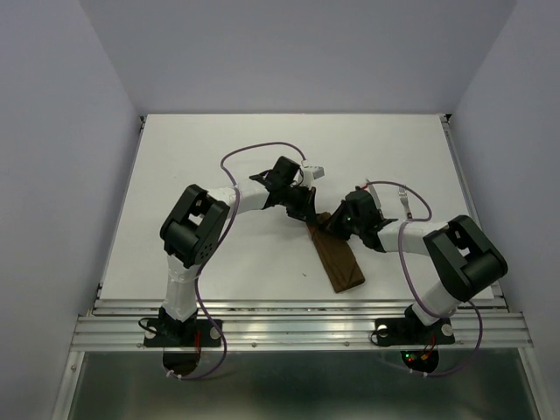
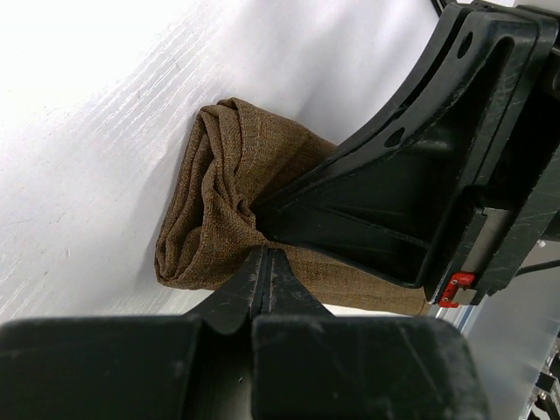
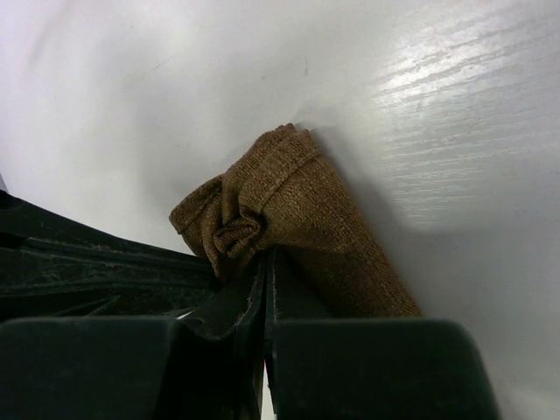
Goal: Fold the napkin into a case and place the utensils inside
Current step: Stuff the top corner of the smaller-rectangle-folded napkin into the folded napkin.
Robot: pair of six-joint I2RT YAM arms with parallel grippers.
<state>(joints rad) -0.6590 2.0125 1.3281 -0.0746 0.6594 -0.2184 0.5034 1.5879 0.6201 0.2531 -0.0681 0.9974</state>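
Both the left gripper [image 2: 265,262] and right gripper [image 3: 263,262] were clenched, pinching the bunched upper end of the case [image 1: 341,267] at frame centre; the fork [image 1: 404,199] lay apart, upper right.

My white table [image 1: 175,157] fills the frame's centre. Pale lavender walls [image 1: 289,52] rise above and at both sides, evenly lit.
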